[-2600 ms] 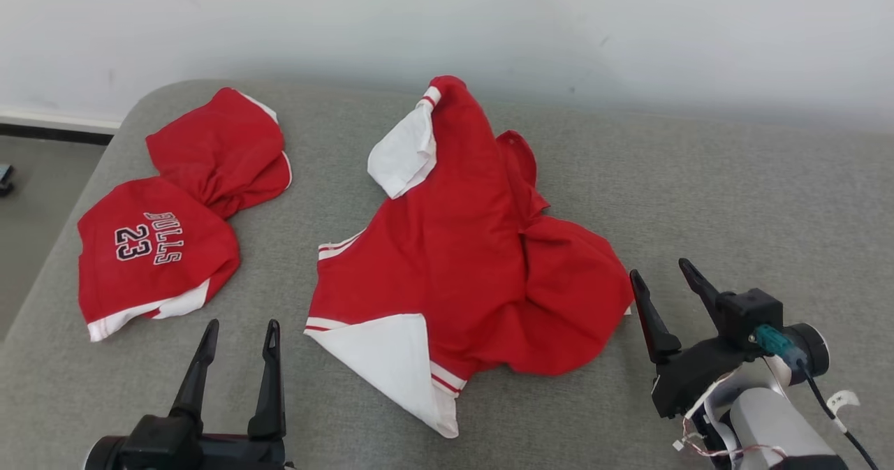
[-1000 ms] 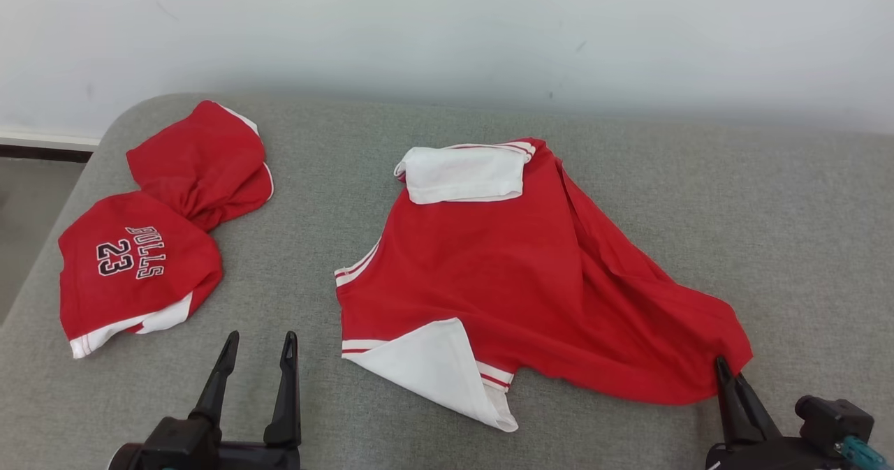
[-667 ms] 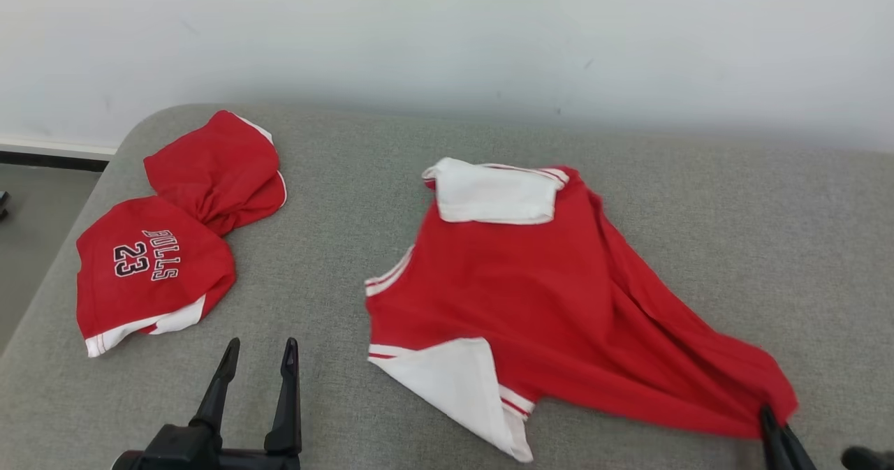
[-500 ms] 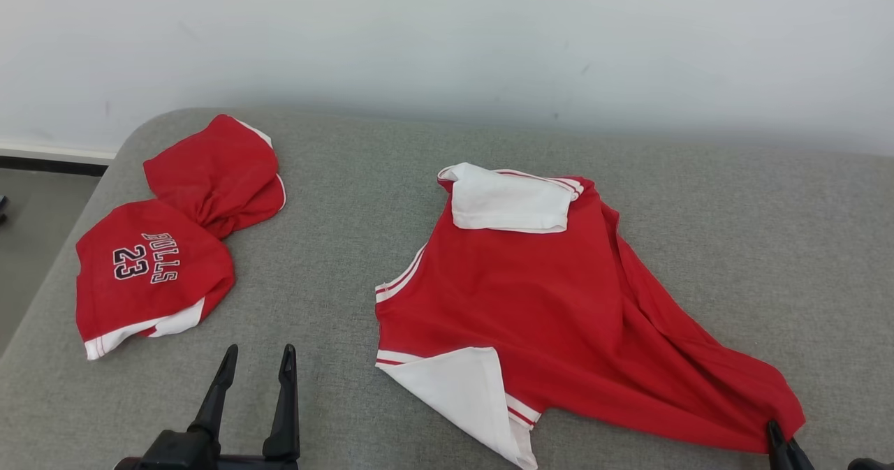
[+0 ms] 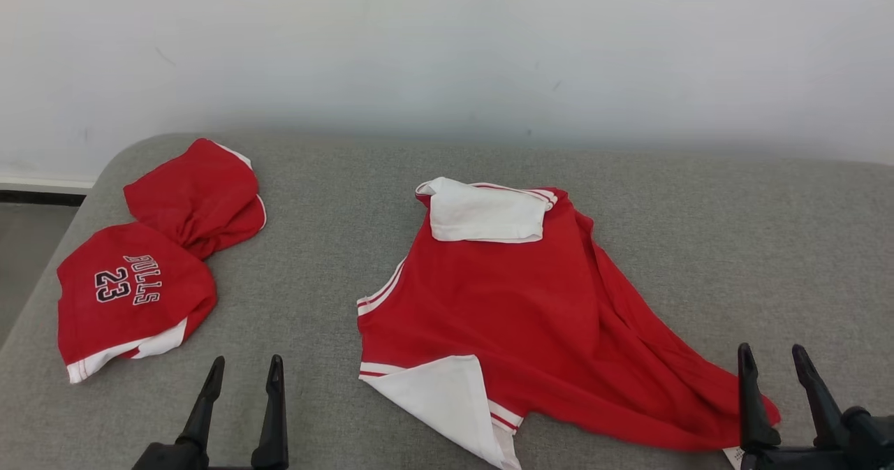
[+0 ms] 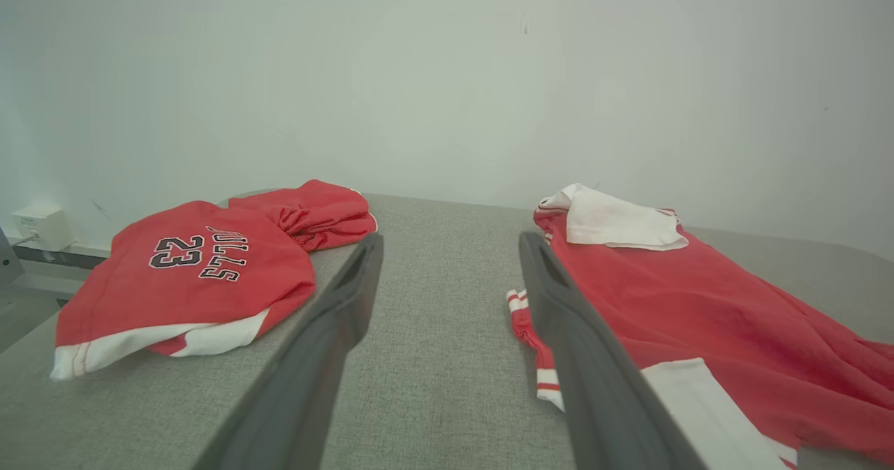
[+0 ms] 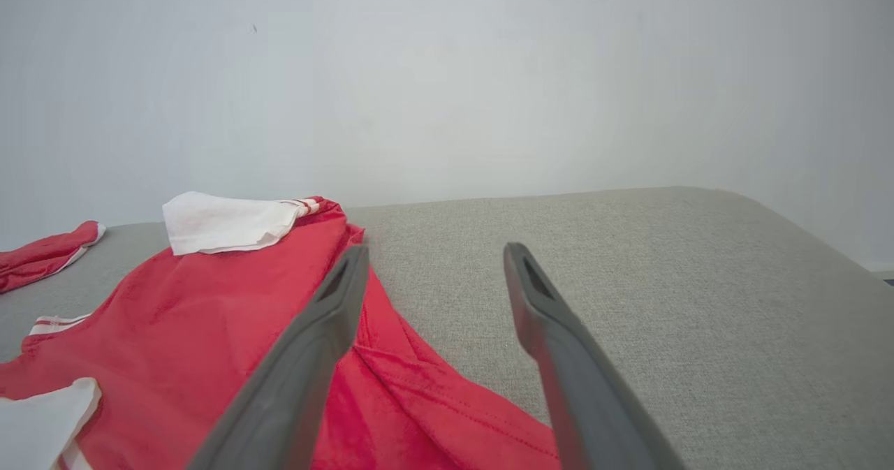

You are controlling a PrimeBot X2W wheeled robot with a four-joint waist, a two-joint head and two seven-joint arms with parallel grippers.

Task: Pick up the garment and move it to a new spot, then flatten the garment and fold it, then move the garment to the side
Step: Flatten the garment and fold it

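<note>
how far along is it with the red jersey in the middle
Done: the red jersey lies spread out on the grey surface, mostly flat. In hand: nothing; the right gripper stands open at its near right corner, the left gripper open, clear of it. Left: white flaps are turned over and the right side is creased; no fold yet, no move aside.

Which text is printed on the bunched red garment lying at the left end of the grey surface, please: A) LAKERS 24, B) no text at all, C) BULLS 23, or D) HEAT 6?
C: the red garment on the left carries BULLS and 23 in dark letters, readable in the head and left wrist views.
</note>
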